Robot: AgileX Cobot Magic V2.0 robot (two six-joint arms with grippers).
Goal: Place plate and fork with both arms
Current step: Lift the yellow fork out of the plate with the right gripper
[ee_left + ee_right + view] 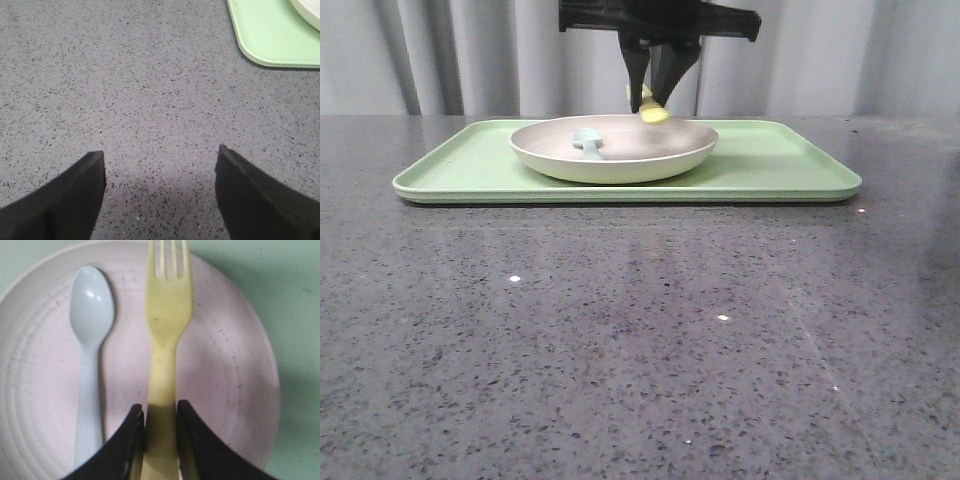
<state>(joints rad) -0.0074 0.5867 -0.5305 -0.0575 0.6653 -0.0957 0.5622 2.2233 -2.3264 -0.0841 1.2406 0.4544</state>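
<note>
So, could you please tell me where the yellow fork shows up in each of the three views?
Front view: the fork hangs in the right gripper above the plate's far rim, top centre.
Left wrist view: not in it; only the table, a corner of the tray and a bit of the plate.
Right wrist view: centre, handle clamped by the gripper, tines over the plate, beside a pale-blue spoon.
Shared landmark: the green tray.

Grey speckled table (620, 350), pale curtain (470, 55) behind
</note>
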